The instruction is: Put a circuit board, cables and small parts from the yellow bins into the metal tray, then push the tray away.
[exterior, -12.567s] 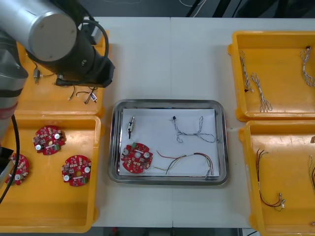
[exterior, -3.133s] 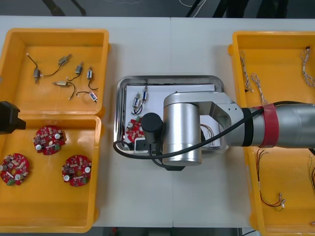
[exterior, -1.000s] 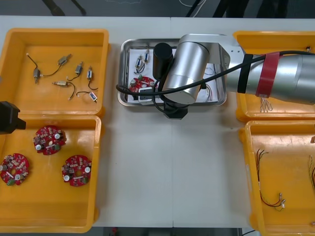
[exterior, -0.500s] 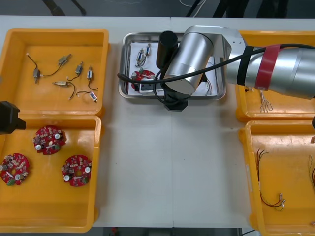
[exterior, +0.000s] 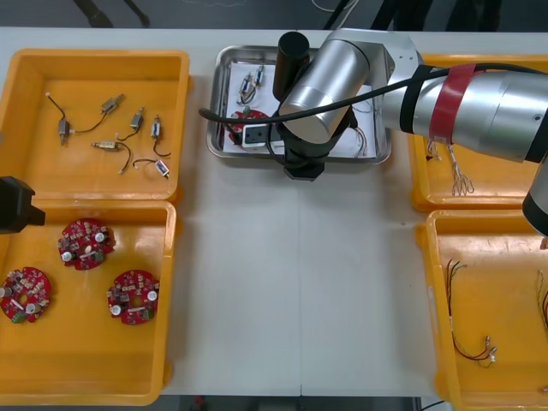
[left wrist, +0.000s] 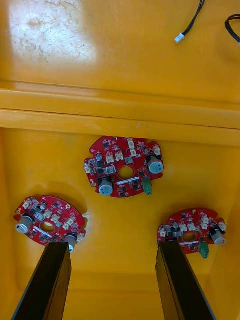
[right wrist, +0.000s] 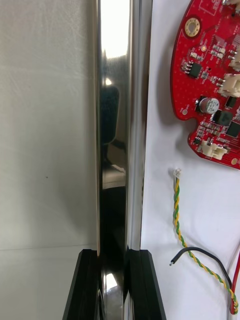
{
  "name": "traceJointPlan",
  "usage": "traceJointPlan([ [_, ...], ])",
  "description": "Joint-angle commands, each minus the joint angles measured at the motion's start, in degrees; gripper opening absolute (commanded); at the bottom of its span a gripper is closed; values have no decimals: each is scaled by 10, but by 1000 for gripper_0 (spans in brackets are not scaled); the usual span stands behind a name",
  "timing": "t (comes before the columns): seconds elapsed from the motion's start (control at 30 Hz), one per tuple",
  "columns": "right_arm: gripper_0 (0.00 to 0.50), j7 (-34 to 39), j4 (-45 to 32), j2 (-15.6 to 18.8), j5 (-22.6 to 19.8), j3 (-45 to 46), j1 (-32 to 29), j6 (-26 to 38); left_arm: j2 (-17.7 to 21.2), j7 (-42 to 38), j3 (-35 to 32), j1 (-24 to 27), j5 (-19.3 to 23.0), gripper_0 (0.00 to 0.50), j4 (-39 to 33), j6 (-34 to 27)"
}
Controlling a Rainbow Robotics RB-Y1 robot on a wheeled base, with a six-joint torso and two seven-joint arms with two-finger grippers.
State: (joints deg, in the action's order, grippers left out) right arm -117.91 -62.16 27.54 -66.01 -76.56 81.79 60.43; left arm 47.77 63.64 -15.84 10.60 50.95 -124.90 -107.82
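The metal tray (exterior: 215, 128) lies near the table's far edge, between the far bins. My right gripper (exterior: 301, 166) is at its near rim. In the right wrist view the right gripper (right wrist: 114, 256) is shut on the tray's rim (right wrist: 115, 100), one finger (right wrist: 86, 282) outside it and the other inside. On the white lining lie a red circuit board (right wrist: 212, 85), a green and yellow cable (right wrist: 177, 215) and a black cable (right wrist: 200, 252). Small metal parts (exterior: 251, 84) lie at the tray's far left. My left gripper (left wrist: 112, 245) hangs open over the near left bin.
The far left yellow bin (exterior: 94, 64) holds several small metal parts (exterior: 128, 137). Three circuit boards (exterior: 86, 244) lie in the near left bin (exterior: 163, 342). The near right bin (exterior: 437, 325) holds cables (exterior: 467, 342). My right arm covers part of the far right bin (exterior: 514, 193).
My right gripper has slid the tray farther away, toward the table's far edge. The left arm has moved sideways.
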Motion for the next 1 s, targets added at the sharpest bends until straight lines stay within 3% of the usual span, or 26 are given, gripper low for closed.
traceJointPlan([
  [0.03,0,-29,10,-11,-11,13,36,-9,-6,32,-19,-6,4,500,-16,6],
  [0.53,7,-50,17,-11,-31,13,36,-9,-6,32,-19,-6,4,500,-16,6],
  [0.57,125,-50,18,-12,-30,13,36,-10,-6,32,-19,-6,4,500,-16,6],
  [0.77,431,-54,18,-12,-32,26,36,-8,-6,32,-19,-6,4,500,-16,6],
  [0.83,493,-55,18,-13,-34,33,36,-5,-6,32,-19,-6,4,500,-16,6],
  [1.0,500,-57,13,-14,-41,65,36,25,-6,32,-19,-6,4,500,-16,6],
])
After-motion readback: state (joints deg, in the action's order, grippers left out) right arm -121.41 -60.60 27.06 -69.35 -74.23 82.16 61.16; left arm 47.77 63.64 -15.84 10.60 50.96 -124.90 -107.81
